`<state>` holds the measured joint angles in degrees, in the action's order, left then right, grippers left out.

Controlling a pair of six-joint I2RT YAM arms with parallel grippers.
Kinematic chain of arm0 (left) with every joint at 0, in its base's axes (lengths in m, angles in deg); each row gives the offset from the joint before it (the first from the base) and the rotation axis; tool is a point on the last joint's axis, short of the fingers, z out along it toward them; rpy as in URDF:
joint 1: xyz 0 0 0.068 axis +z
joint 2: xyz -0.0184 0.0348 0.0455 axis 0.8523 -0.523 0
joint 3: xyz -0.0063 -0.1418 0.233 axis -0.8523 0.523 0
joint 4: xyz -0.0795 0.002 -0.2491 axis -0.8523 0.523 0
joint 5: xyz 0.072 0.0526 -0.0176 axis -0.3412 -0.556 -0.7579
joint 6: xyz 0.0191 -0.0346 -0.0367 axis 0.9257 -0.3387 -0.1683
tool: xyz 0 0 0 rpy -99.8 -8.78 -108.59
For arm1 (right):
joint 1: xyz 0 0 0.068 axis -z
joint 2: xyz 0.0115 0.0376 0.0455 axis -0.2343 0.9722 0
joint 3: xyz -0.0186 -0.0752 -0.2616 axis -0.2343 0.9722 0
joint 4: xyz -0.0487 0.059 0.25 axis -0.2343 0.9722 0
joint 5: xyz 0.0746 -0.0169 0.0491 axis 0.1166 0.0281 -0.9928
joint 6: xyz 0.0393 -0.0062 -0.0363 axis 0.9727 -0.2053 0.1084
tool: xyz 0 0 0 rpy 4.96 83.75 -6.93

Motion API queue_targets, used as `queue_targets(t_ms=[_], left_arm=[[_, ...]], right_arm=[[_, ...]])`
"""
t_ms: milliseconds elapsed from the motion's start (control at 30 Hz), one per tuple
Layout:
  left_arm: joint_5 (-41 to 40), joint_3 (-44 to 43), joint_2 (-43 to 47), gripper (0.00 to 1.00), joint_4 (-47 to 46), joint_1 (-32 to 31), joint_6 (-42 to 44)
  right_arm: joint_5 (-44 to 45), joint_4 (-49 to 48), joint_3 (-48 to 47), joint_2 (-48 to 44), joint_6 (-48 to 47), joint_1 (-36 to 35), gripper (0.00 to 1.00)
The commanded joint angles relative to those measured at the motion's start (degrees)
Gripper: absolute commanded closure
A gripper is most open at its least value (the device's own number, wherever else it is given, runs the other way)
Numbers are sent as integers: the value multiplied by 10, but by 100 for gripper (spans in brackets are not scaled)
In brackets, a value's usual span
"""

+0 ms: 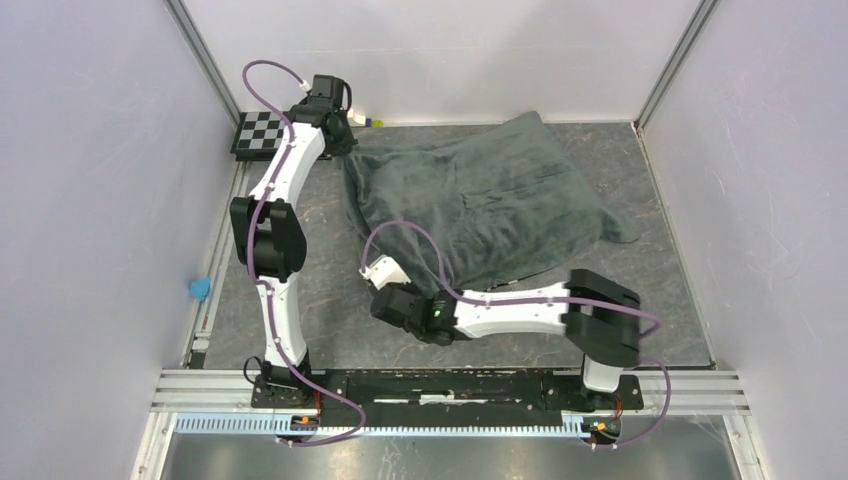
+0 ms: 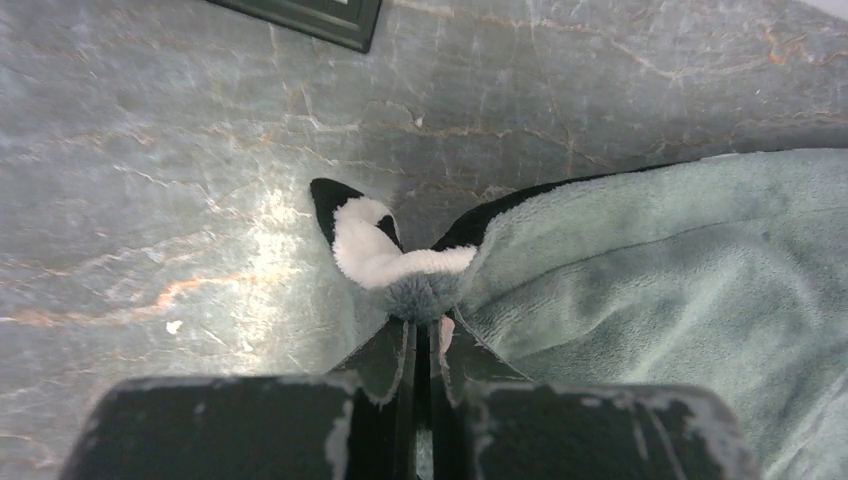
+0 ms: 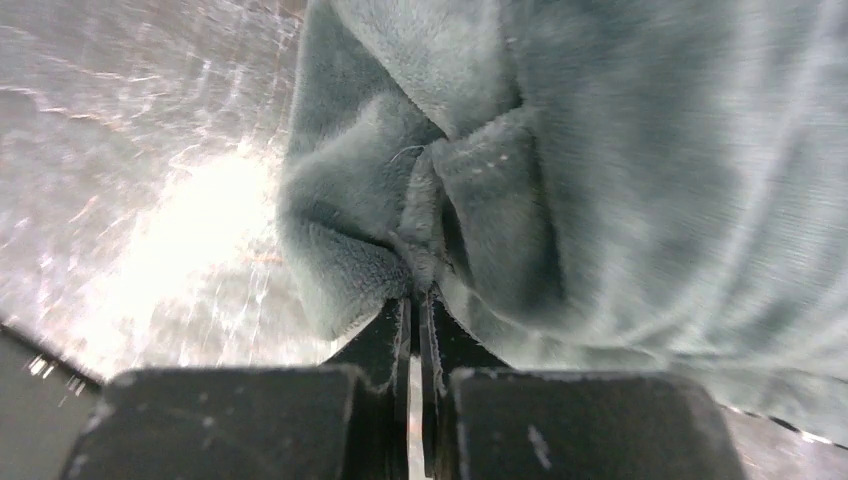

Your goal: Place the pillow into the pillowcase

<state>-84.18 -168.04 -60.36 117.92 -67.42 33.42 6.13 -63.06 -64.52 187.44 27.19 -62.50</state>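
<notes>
Pillowcase (image 1: 490, 195): lies grey-green plush face up across the far centre and right of the surface (image 1: 330, 320), rumpled and raised in the middle.
Left end effector (image 2: 425, 325): fingers pressed together, pinching the far-left corner of the pillowcase, where a black-and-white striped tip (image 2: 362, 235) pokes out.
Right end effector (image 3: 415, 300): fingers pressed together, pinching a bunched plush fold at the near-left edge of the pillowcase.
Checkerboard (image 1: 258, 132): far-left corner of the surface, beside the left arm.

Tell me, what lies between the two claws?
Top view: an edge of the grey-green pillowcase runs from left gripper to right gripper, each shut on a corner.
</notes>
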Motion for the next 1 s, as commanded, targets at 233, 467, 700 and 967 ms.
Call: queue_targets(t_ms=[233,467,700,967], left_arm=[[-83,-141,11,98,54,3,82],[-72,-172,-64,94,98,11,74],[-41,-118,-13,25,85,14,64],[-9,69,139,23,27,14,24]], right_arm=[[-113,144,-50,-254,-59,-30,100],[-248,44,-8,-151,-54,-97,98],[-170,79,-34,-158,-64,-86,12],[-62,99,6,-234,-63,65,6]])
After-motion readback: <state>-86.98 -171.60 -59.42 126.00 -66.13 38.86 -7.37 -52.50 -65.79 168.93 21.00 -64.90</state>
